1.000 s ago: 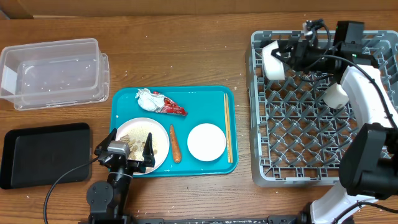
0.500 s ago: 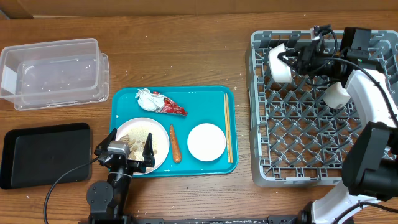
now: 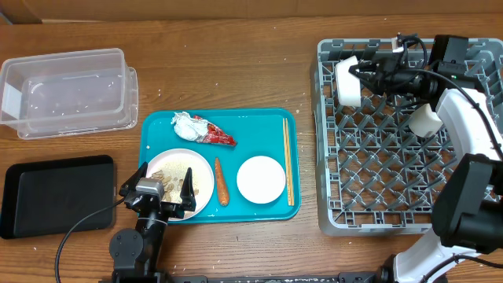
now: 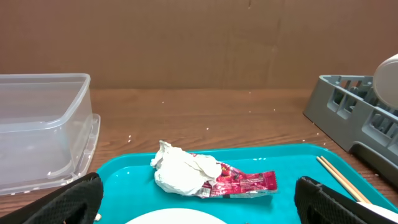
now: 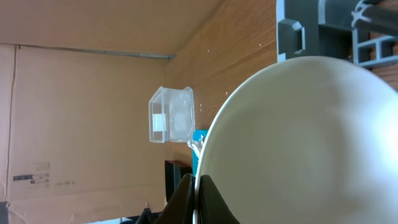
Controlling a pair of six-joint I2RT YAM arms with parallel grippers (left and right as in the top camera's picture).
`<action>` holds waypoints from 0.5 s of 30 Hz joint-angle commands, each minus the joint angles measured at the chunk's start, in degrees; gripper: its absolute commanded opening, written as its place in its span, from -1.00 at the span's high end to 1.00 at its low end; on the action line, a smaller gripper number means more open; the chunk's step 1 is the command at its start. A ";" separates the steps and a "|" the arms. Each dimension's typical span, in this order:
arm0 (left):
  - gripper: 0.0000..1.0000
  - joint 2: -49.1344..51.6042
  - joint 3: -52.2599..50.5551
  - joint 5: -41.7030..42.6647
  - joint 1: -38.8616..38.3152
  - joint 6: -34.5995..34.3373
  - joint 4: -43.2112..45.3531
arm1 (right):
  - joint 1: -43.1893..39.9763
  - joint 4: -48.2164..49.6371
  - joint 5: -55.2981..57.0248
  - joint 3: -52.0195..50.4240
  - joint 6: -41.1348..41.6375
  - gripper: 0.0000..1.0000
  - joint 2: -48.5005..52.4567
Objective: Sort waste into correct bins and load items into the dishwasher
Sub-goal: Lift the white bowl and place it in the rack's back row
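My right gripper (image 3: 368,75) is shut on the rim of a white bowl (image 3: 346,79), held on its side over the back left of the grey dish rack (image 3: 393,165); the bowl fills the right wrist view (image 5: 298,143). A small white cup (image 3: 424,120) sits in the rack. My left gripper (image 3: 157,191) is open and empty over the plate with rice scraps (image 3: 179,181) on the teal tray (image 3: 251,126). The tissue (image 3: 185,124), red wrapper (image 3: 216,134), carrot (image 3: 222,181), white dish (image 3: 261,178) and chopsticks (image 3: 288,161) lie on the tray. The tissue (image 4: 180,174) and wrapper (image 4: 245,183) show in the left wrist view.
The clear tub (image 3: 67,90) stands at the back left, and also shows in the left wrist view (image 4: 37,134). The black tray (image 3: 55,192) lies at the front left. The rack's corner (image 4: 348,115) shows at the right of the left wrist view.
My right gripper shifted slightly with the bowl over the rack's back left, first right, then a little left. The left arm has not moved.
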 commanded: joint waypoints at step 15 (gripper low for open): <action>-0.99 -0.66 -0.22 -0.50 -0.35 1.29 -0.11 | -3.87 -2.64 12.26 -1.92 0.94 0.81 0.57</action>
